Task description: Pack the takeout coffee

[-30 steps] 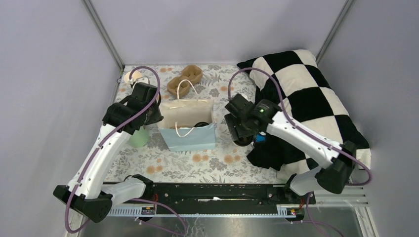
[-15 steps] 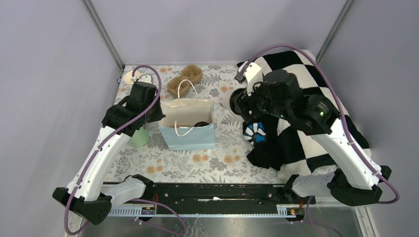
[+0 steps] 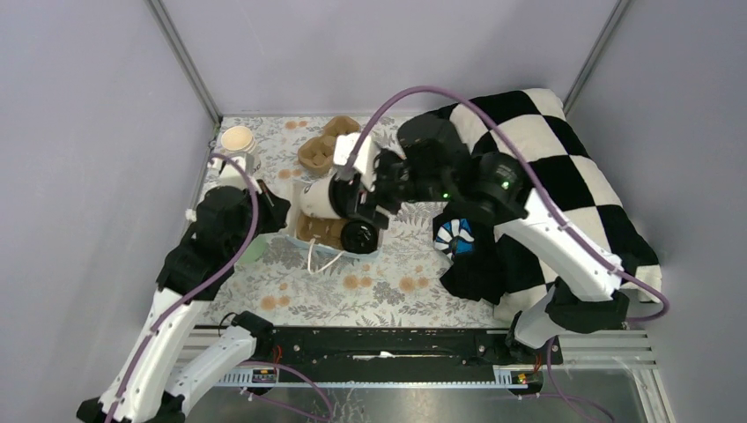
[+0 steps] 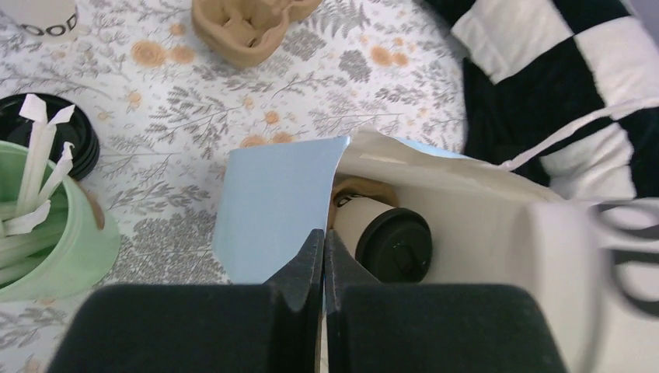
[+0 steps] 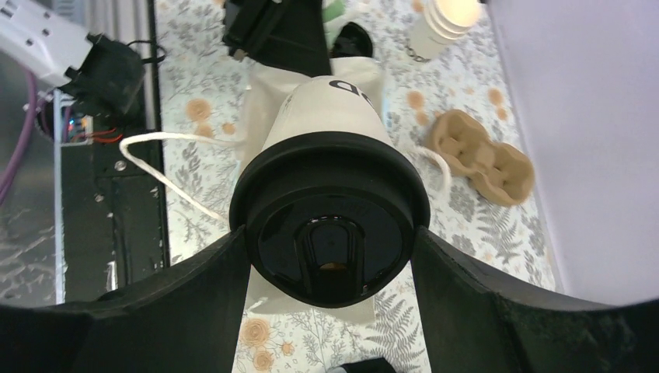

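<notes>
Blue bag (image 4: 272,206) is being pinched at its rim by the left gripper (image 4: 323,256). The fingers are being pressed fully together on the paper wall at the bag's left corner. First coffee cup (image 4: 392,247), white with a black lid, is being kept inside the bag, lid toward the mouth, next to a brown cardboard piece (image 4: 359,190). Second coffee cup (image 5: 330,225) is being clamped by the right gripper (image 5: 330,260), one finger on each side at the lid. It is being held sideways over the bag's open mouth, off the table (image 3: 388,282), with the lid toward the wrist and the base toward the left arm. Whether the bag is standing fully upright cannot be told.

Mint-green cup (image 4: 54,241) with white sticks is being seen just left of the bag, with black lids (image 4: 81,144) stacked behind it. Cream cups (image 3: 238,141) are stacked at the far left corner. Cardboard carrier (image 3: 326,145) is lying behind the bag. Checkered pillow (image 3: 546,167) is lying on the right side.
</notes>
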Robot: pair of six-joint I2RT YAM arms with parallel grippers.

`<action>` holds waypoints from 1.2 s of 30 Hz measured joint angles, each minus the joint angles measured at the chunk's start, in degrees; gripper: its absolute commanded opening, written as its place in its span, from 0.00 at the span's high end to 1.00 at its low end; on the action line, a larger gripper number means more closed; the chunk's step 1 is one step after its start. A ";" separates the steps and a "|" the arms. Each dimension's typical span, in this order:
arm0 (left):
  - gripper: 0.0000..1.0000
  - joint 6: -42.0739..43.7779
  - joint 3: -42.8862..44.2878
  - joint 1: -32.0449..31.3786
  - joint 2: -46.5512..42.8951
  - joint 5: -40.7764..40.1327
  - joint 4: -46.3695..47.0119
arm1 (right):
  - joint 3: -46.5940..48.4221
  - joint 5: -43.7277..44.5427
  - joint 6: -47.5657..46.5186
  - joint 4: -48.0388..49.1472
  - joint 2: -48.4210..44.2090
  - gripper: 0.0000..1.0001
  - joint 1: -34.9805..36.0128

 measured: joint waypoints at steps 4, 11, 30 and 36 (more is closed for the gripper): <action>1.00 -0.04 -3.50 0.00 -4.17 1.79 4.11 | 0.02 0.66 -2.12 -0.59 2.03 0.47 3.91; 1.00 -0.04 -6.97 0.02 -5.53 3.87 8.13 | 0.26 7.54 -4.85 -1.68 2.58 0.49 10.23; 1.00 -0.04 -13.22 0.07 -13.62 7.13 14.56 | -4.42 28.98 -2.97 -4.09 7.58 0.52 18.18; 1.00 -0.04 -13.25 0.07 -13.60 8.24 15.80 | -4.24 33.73 -0.68 -2.89 10.19 0.52 19.52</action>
